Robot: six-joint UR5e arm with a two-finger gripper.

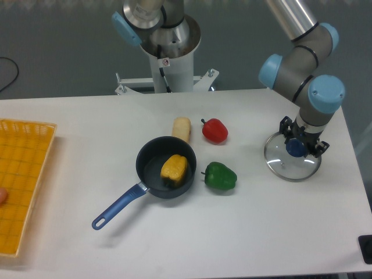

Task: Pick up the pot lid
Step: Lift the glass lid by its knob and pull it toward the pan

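The pot lid [281, 165] is showing well right of the pan [150, 170]. The tool [303, 138] is straddling its blue knob [295, 148]; whether it is gripping, I cannot tell. Green [221, 176] and red peppers [215, 131] are lying nearer the pan, which is holding something yellow [174, 167].
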